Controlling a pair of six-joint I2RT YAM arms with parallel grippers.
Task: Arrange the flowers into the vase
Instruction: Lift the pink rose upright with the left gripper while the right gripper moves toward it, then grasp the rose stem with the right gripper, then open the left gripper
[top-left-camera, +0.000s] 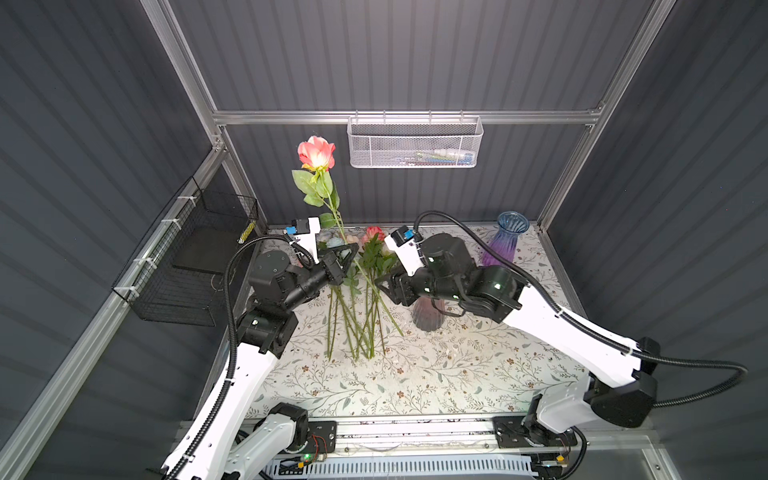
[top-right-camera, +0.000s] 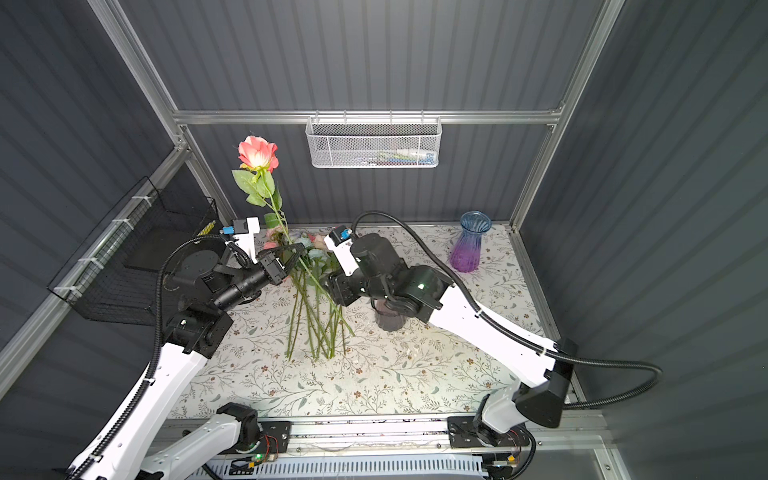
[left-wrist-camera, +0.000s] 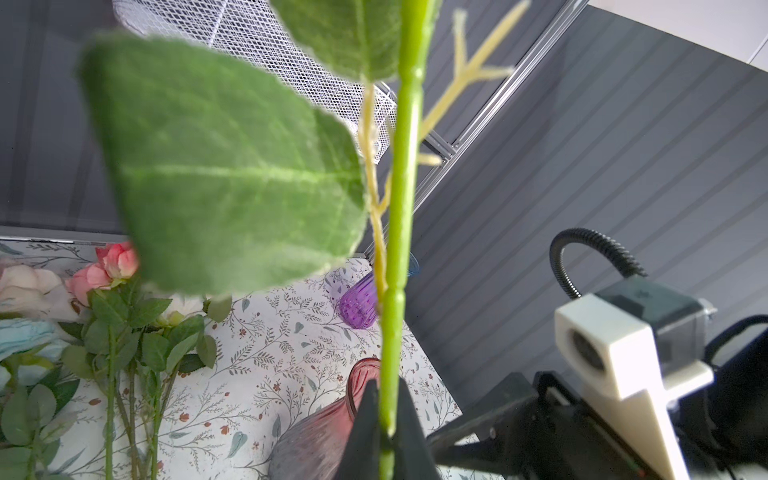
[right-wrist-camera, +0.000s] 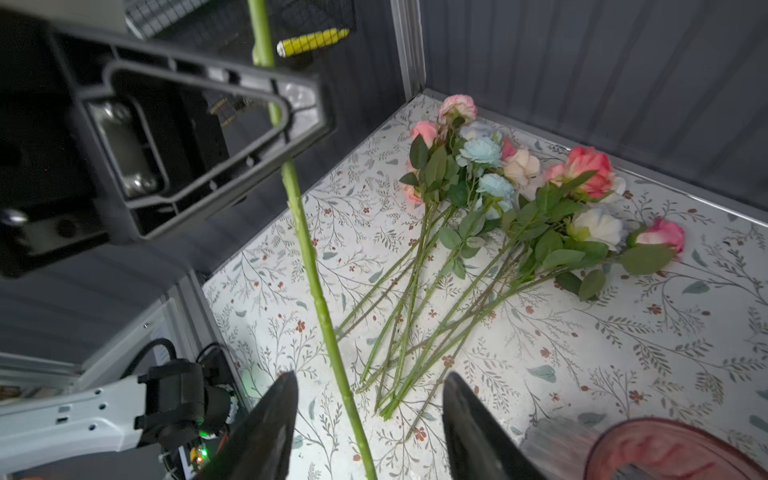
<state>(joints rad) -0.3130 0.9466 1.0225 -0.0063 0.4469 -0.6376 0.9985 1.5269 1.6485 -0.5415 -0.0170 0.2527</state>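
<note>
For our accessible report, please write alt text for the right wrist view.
A long green stem passes between the open jaws of the right pincer, untouched. Beyond it, loose flowers lie on the floral table, and a pink vase rim shows.

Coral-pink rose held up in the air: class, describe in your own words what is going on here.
The left tool is shut on the green stem of one coral-pink artificial rose, holding it bloom-up above the floral-patterned table. The right tool is open, its jaws either side of the stem's lower part without gripping it. The other artificial roses lie bunched on the table. No flower is in the ribbed pink glass vase or the blue-and-purple glass vase yet.
</note>
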